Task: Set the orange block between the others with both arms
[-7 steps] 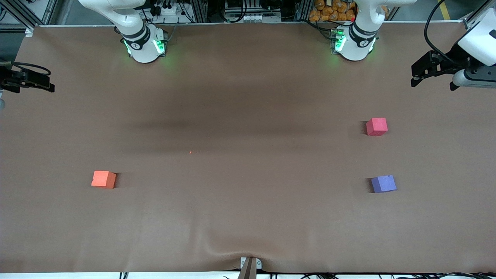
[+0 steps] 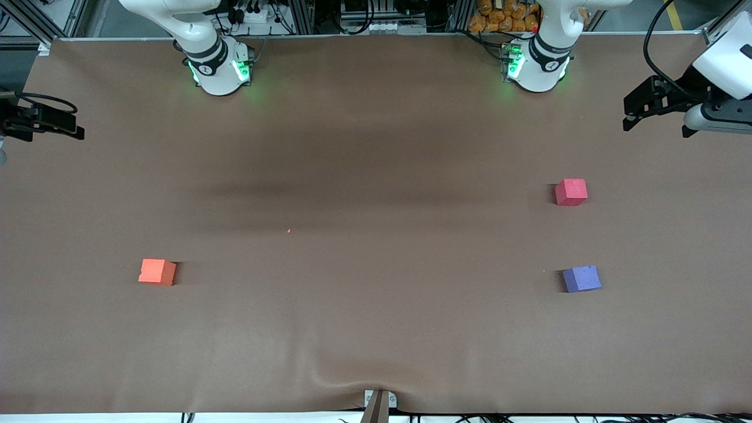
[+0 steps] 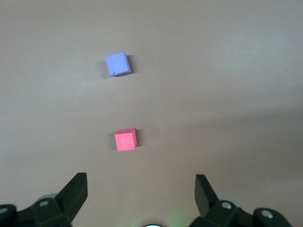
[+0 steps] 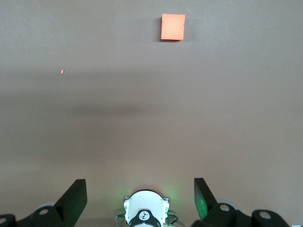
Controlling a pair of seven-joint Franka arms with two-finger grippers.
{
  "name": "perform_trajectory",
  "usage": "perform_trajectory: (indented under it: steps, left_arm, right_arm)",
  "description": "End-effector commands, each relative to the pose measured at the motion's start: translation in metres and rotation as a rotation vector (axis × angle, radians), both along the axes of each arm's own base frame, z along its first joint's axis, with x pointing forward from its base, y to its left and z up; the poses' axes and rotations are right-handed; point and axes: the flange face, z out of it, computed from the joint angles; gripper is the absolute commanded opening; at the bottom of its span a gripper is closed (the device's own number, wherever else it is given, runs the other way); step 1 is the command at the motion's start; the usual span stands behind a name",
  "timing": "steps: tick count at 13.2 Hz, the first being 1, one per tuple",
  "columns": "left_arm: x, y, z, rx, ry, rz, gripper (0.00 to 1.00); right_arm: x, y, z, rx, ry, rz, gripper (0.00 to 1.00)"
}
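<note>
Right gripper (image 2: 41, 120) and left gripper (image 2: 652, 108) barely shifted since earlier, both jaws wide, empty, over opposite tabletop ends; orange block (image 2: 157, 272) near right arm's end, red-pink cube (image 2: 571, 192) and purple cube (image 2: 581, 278) near left arm's; handover risks dropping; no containers.

I see bare cloth all around the orange block (image 2: 157, 272), so I can reach it from any side. A wide gap separates the red block (image 2: 571, 192) and the purple block (image 2: 581, 278), with nothing between them. Only a tiny orange crumb (image 2: 288, 231) lies mid-table.
</note>
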Motion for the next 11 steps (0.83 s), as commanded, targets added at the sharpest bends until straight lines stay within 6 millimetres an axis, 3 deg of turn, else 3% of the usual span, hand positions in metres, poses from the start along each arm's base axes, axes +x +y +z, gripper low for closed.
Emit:
perform_trajectory:
  steps: [1, 11]
  left_arm:
    - [-0.0053, 0.004, 0.0042, -0.016, 0.005, -0.015, 1.0]
    - [-0.0035, 0.0024, 0.0006, -0.014, 0.01, -0.002, 1.0]
  right_arm:
    - [-0.0056, 0.0023, 0.0064, 0.021, -0.007, -0.011, 1.0]
    - [-0.0006, 0.0009, -0.001, 0.019, 0.004, -0.015, 1.0]
